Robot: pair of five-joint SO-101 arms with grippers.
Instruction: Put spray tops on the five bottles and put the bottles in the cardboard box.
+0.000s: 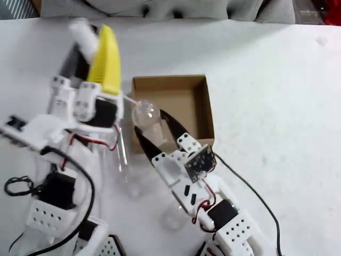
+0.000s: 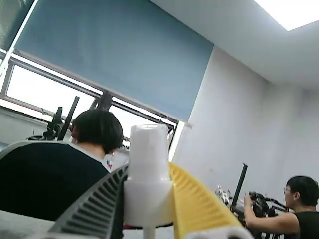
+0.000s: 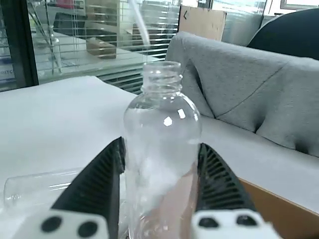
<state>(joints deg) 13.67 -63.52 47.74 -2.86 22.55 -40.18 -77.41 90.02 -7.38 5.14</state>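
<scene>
A clear bottle [image 3: 162,149] is standing upright, neck open, at the left wall of the open cardboard box [image 1: 200,101]. A white spray top [image 2: 148,169] is hanging above it, its thin tube [image 3: 141,25] pointing down toward the neck. A second bottle [image 3: 35,188] is lying on its side nearby.

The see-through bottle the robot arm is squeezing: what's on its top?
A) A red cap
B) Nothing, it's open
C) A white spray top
B: the bottle, held between the jaws of the right gripper, ends in a bare threaded neck, while the spray top sits apart in the left gripper.
</scene>
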